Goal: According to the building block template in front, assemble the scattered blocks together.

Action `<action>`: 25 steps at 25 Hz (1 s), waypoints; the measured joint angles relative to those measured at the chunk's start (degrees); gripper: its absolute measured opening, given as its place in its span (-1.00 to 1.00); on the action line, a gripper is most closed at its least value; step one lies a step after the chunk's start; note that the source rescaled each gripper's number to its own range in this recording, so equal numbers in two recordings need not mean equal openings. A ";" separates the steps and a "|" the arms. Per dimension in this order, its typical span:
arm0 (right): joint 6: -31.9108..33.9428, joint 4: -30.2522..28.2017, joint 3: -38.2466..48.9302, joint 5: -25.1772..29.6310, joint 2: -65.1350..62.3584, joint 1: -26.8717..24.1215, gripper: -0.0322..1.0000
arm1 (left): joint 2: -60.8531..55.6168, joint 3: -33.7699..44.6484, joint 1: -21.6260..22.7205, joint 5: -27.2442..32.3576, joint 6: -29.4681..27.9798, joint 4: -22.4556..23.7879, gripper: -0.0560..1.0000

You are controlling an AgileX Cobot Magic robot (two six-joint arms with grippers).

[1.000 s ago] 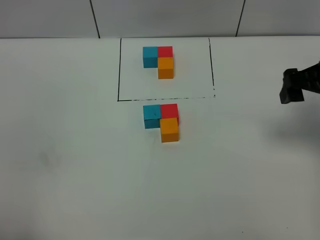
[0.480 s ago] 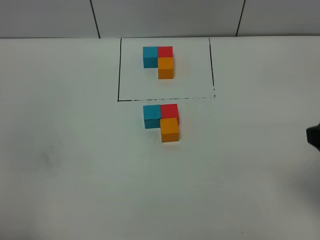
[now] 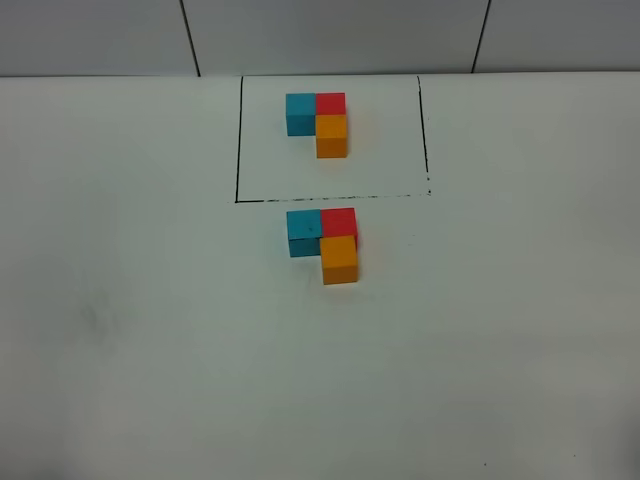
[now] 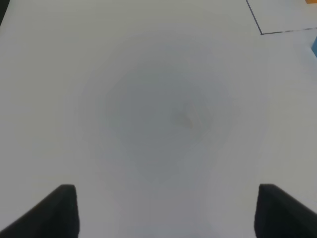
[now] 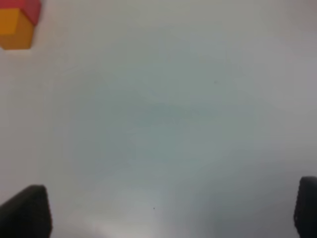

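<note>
The building block template (image 3: 318, 122) is a blue, red and orange L inside a thin black drawn rectangle (image 3: 237, 150) at the back of the table. Just in front of the rectangle, the teal-blue cube (image 3: 303, 232), the red cube (image 3: 339, 221) and the orange cube (image 3: 340, 260) touch in the same L shape. Neither arm shows in the exterior view. My left gripper (image 4: 166, 213) is open and empty over bare table, and the rectangle's corner (image 4: 261, 33) is far off. My right gripper (image 5: 166, 210) is open and empty, with an orange cube (image 5: 17, 32) and a red cube (image 5: 30, 9) far off.
The white table (image 3: 150, 330) has a grey panelled wall (image 3: 330, 35) behind its far edge. A faint smudge (image 4: 188, 119) marks the surface under the left gripper.
My right gripper, seen at the right edge of the exterior view a second ago, has moved up and out of that view. The cubes have not moved.
</note>
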 joint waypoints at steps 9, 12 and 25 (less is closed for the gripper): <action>0.65 -0.97 0.43 4.01 -8.85 0.00 1.00 | 0.00 0.00 0.00 0.00 0.00 0.00 0.36; 1.00 -1.68 0.54 4.01 -11.92 0.00 1.00 | 0.00 0.00 0.00 0.00 0.00 0.00 0.36; 0.18 -2.81 7.38 -0.39 -25.03 0.00 0.92 | 0.00 0.00 0.00 0.00 0.00 0.00 0.36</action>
